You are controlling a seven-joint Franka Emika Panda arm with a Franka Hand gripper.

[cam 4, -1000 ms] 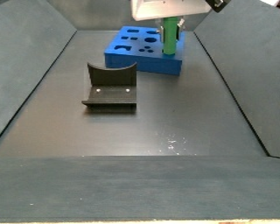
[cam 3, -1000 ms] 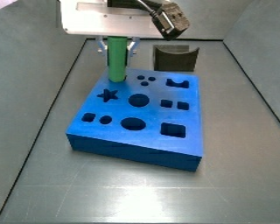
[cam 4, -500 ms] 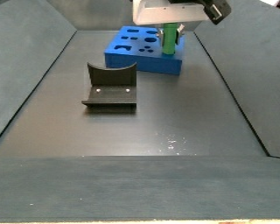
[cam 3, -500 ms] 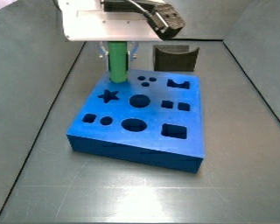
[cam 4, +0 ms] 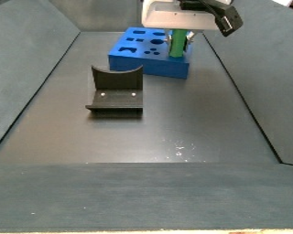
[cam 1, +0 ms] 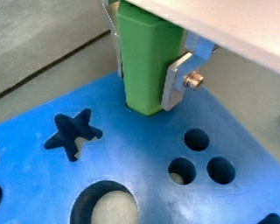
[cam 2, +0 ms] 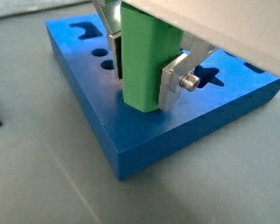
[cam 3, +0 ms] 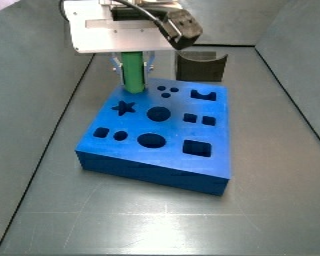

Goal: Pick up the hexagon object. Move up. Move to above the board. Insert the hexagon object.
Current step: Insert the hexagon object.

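The hexagon object (cam 1: 145, 52), a bright green peg, stands upright between the silver fingers (cam 1: 178, 80) of my gripper (cam 1: 145, 87), which is shut on it. Its lower end goes into the blue board (cam 1: 136, 153) near a far corner, beside the star hole (cam 1: 70, 134); the hole it enters is hidden by the peg. In both wrist views the plates press on two opposite faces of the peg (cam 2: 140, 52). In both side views the gripper (cam 3: 131, 62) (cam 4: 179, 38) hangs low over the board (cam 3: 216, 135) (cam 4: 143, 66).
The dark fixture (cam 4: 114, 91) (cam 3: 200, 66) stands on the grey tray floor (cam 4: 161, 128), apart from the board; it also shows behind the board. Sloping tray walls (cam 3: 49, 140) enclose the floor on both sides.
The gripper has come down with the green peg still held. Less of the peg shows above the board than one second ago.
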